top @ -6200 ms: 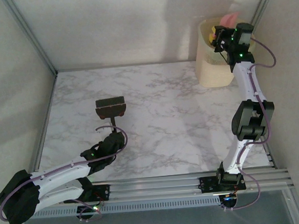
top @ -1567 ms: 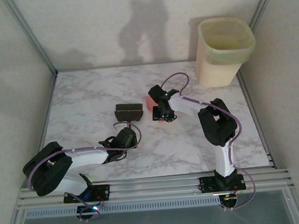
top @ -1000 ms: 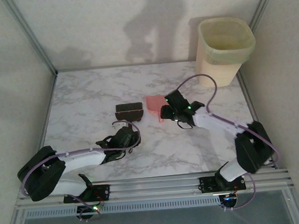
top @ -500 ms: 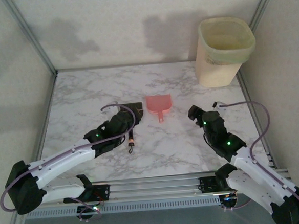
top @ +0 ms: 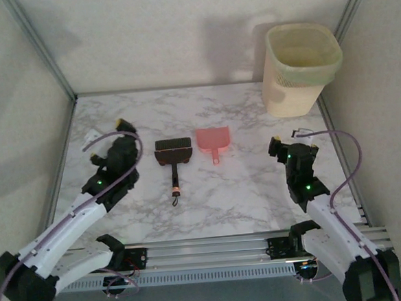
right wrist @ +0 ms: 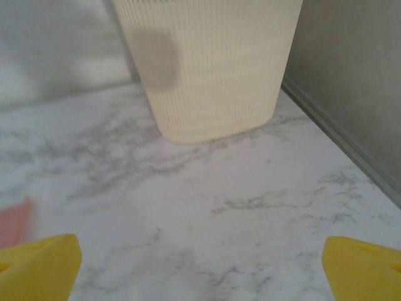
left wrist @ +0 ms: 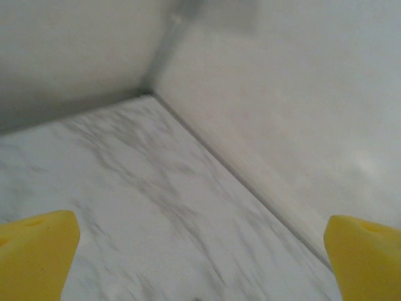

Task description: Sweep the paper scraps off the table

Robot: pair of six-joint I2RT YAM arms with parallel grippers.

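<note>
The paper scraps are out of view. On the marble table (top: 244, 189) the dark brown hand brush (top: 172, 151) lies flat, its handle pointing toward the near edge. The pink dustpan (top: 213, 138) rests just right of it. My left gripper (top: 107, 138) is open to the left of the brush, apart from it. In the left wrist view the left gripper (left wrist: 200, 263) has only bare table (left wrist: 138, 207) between its yellow fingertips (left wrist: 37, 248). My right gripper (top: 292, 137) is open, to the right of the dustpan. Nothing sits in the right gripper (right wrist: 200, 269) in the right wrist view.
A cream waste bin (top: 301, 66) stands at the far right corner, and the same bin (right wrist: 207, 63) rises straight ahead of my right gripper. A sliver of the pink dustpan (right wrist: 14, 222) shows at that view's left edge. Off-white walls (left wrist: 294, 113) close in the table.
My left gripper has drawn away from the brush to the left, leaving it flat on the table. The right gripper has moved down and away from the bin, to the right of the dustpan.
</note>
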